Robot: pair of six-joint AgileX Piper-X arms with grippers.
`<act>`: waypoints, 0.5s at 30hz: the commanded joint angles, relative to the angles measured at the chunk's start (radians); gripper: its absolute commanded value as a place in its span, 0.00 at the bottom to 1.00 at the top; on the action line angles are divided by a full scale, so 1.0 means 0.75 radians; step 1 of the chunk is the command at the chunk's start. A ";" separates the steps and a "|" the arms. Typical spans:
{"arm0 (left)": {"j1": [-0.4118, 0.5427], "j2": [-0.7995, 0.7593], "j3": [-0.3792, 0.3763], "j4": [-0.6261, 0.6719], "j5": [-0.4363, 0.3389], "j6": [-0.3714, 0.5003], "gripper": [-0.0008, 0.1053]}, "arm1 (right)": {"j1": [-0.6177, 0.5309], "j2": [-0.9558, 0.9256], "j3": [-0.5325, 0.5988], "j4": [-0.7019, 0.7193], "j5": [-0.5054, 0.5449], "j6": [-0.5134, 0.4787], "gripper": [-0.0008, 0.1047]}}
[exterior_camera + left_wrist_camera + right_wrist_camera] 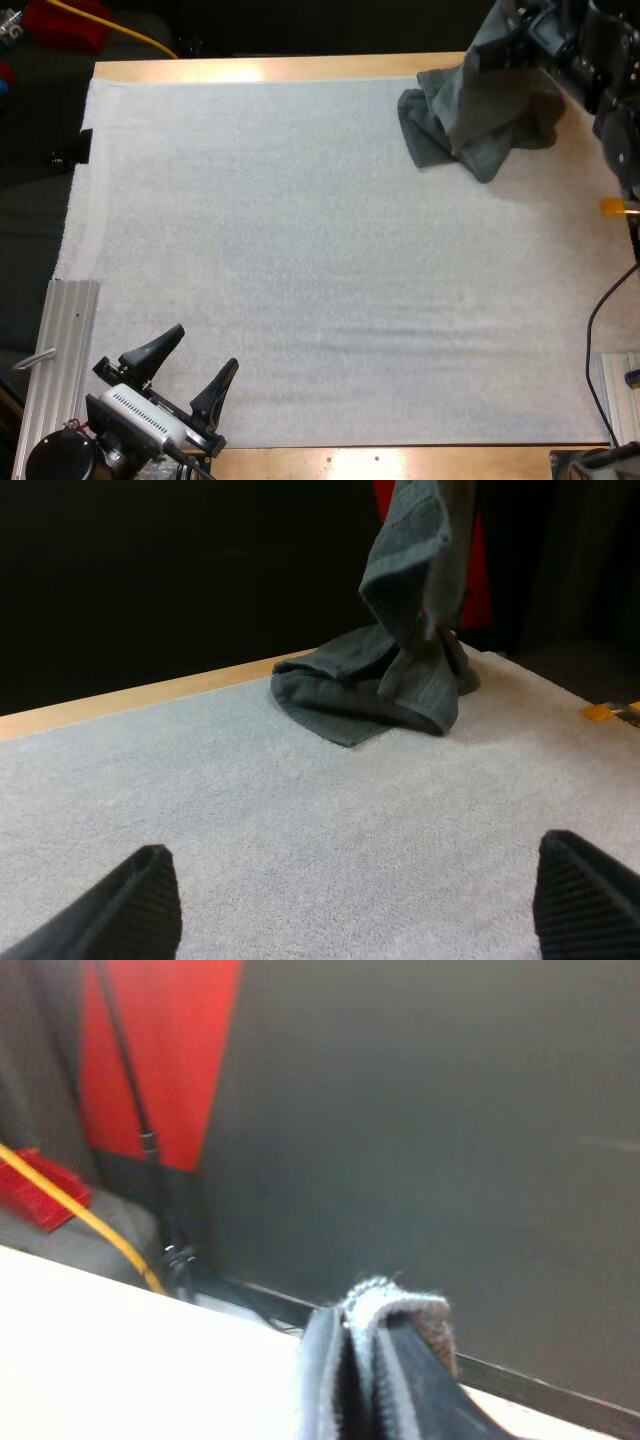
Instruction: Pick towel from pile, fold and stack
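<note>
Dark grey-green towel (480,120) is gripped at its top by the R jaws, which are clenched on a fold of cloth (R wrist view). The upper part is hung from the R arm (595,60). The lower part is bunched on the white mat (300,250) at the far-R corner of the worktop (250,68).

The long axis is thus set approx. vertical, w/ jaws at the top and the loose end below, touching the mat.

The L jaws are released, w/ nothing between them. They are held over the near-L corner, diag. opposite the towel and well apart from it.

The R arm is judged far the nearer. The step in hand is judged to be pick-up; fold and stack are not yet begun. For spreading, the towel would prob. need to be carried toward mat centre, so that a free corner could be reached by the L jaws.
</note>
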 commanded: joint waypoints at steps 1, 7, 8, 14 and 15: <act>0.000 -0.175 -0.009 -0.024 0.008 -0.013 0.67 | 0.035 -0.032 -0.020 0.033 -0.022 -0.040 0.02; 0.000 -0.175 -0.009 -0.024 0.008 -0.013 0.67 | 0.156 -0.037 -0.020 0.134 -0.023 -0.059 0.02; 0.000 -0.175 -0.009 -0.024 0.008 -0.013 0.67 | 0.171 -0.037 -0.020 0.143 -0.023 -0.059 0.02; 0.000 -0.175 -0.009 -0.024 0.008 -0.013 0.67 | 0.297 -0.026 -0.018 0.249 -0.023 -0.059 0.02; 0.000 -0.175 -0.009 -0.024 0.008 -0.013 0.67 | 0.317 -0.021 -0.008 0.263 -0.020 -0.059 0.02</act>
